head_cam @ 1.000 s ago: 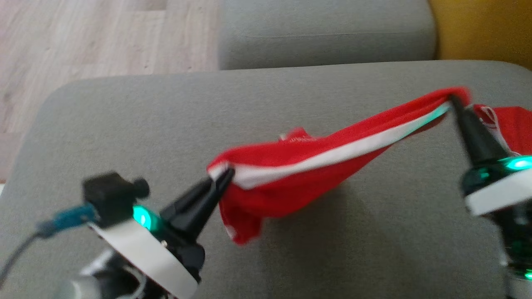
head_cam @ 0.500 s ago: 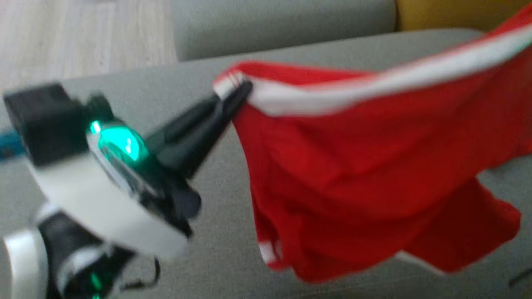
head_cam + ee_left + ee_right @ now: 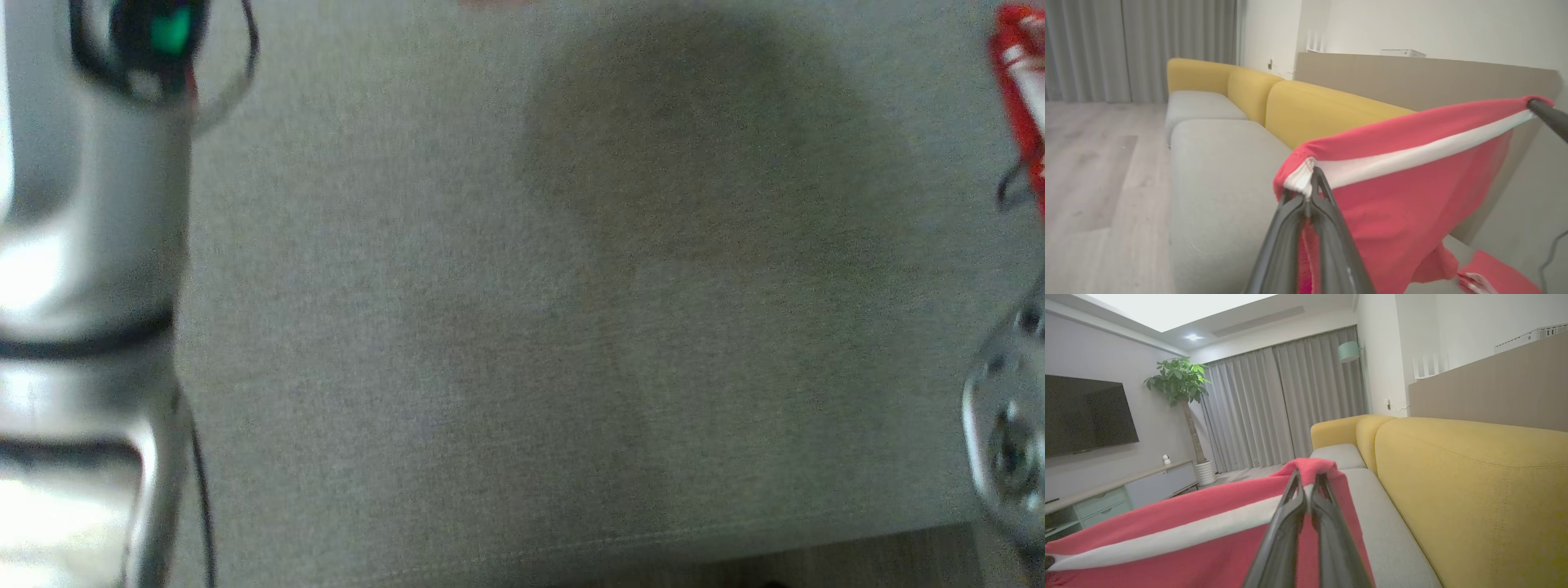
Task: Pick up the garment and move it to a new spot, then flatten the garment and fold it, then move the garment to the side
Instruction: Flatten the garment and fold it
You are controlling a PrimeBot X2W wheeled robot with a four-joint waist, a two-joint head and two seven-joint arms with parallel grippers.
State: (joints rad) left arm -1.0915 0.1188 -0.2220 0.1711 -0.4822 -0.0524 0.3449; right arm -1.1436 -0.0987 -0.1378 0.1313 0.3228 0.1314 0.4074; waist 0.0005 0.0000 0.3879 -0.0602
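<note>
The left gripper (image 3: 1311, 181), high above the grey sofa seat (image 3: 1220, 163), is closed on one white-banded corner of the red garment (image 3: 1404, 196). The right gripper (image 3: 1306, 482) pinches the other corner, so the cloth hangs stretched between them.

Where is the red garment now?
Left wrist view: the red garment hangs stretched between the left hand and the right hand, lifted above the grey sofa seat, beside the yellow backrest.

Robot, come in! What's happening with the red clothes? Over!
Left hand shut on red garment. Right hand shut on its other end. Garment stretched between, above gray sofa seat. Yellow backrest alongside.
</note>
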